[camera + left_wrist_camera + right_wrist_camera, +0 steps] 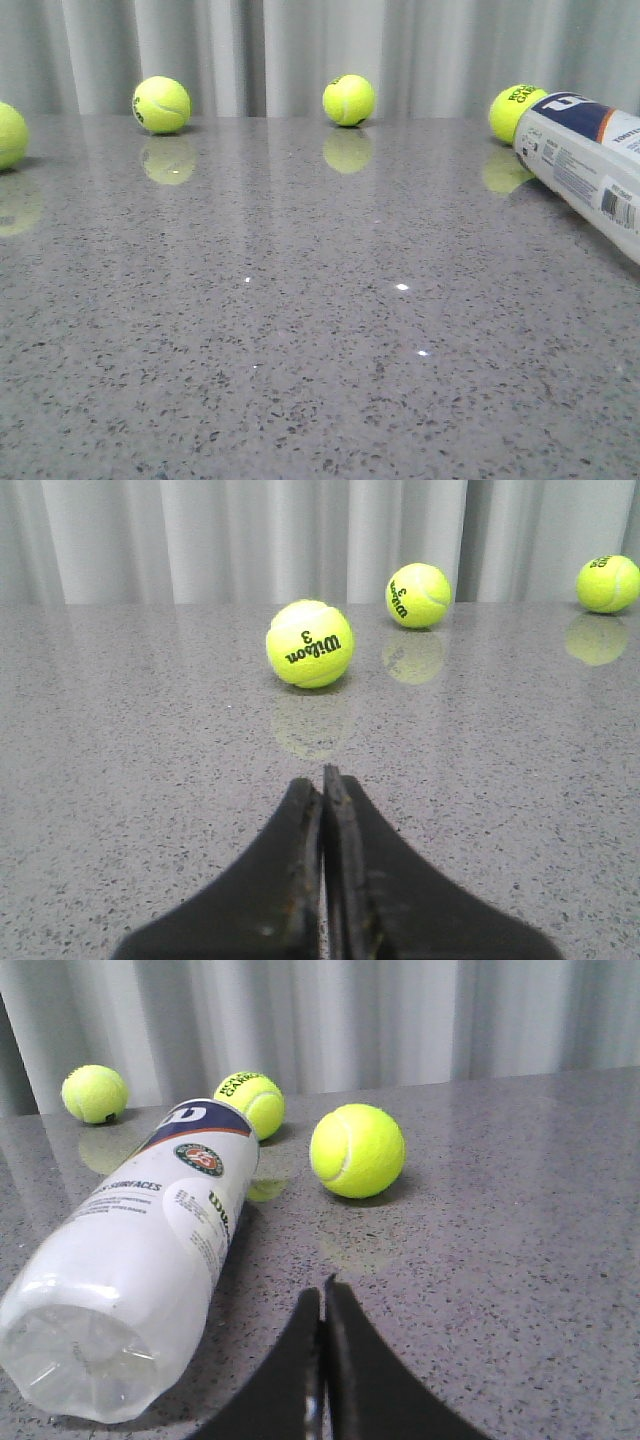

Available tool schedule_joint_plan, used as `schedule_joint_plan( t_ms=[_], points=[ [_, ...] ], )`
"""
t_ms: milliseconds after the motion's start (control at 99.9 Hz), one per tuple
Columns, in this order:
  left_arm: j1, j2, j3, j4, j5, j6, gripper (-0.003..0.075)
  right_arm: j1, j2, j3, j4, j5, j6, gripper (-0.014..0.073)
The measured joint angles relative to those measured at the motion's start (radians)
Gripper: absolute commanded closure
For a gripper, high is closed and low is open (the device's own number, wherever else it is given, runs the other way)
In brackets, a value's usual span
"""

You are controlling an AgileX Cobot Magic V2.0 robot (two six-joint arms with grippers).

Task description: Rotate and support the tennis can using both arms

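Note:
The tennis can (585,160) lies on its side at the table's far right, a long white tube with a navy and orange label and a barcode, partly cut off by the frame edge. In the right wrist view the can (140,1260) lies beside my right gripper (322,1295), which is shut and empty, apart from the can. My left gripper (322,780) is shut and empty over bare table, with a Wilson tennis ball (309,643) some way ahead of it. Neither gripper shows in the front view.
Yellow-green tennis balls stand along the table's back: one (161,104) at left, one (349,100) in the middle, one (515,110) touching the can's end, one (8,135) at the left edge. Another ball (357,1150) lies near the can. Grey curtain behind.

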Motion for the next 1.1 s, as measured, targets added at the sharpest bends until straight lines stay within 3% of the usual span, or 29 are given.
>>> schedule_joint_plan(
  t_ms=[150, 400, 910, 1001, 1101],
  points=[
    [0.000, 0.000, 0.000, 0.000, 0.000, 0.000, 0.0741, 0.000, 0.000, -0.047, -0.015, 0.098, 0.000, 0.0658],
    [0.000, 0.000, 0.000, 0.000, 0.000, 0.000, 0.0741, 0.000, 0.114, -0.269, -0.032, 0.366, 0.000, 0.0658],
    [0.000, 0.000, 0.000, 0.000, 0.000, 0.000, 0.0741, 0.000, 0.587, -0.592, -0.059, 0.453, 0.000, 0.0648],
    [0.000, 0.000, 0.000, 0.000, 0.000, 0.000, 0.0741, 0.002, 0.655, -0.645, -0.059, 0.494, 0.000, 0.0535],
    [0.000, 0.000, 0.000, 0.000, 0.000, 0.000, 0.0741, 0.018, 0.728, -0.702, -0.057, 0.545, 0.000, 0.0271]
  ],
)
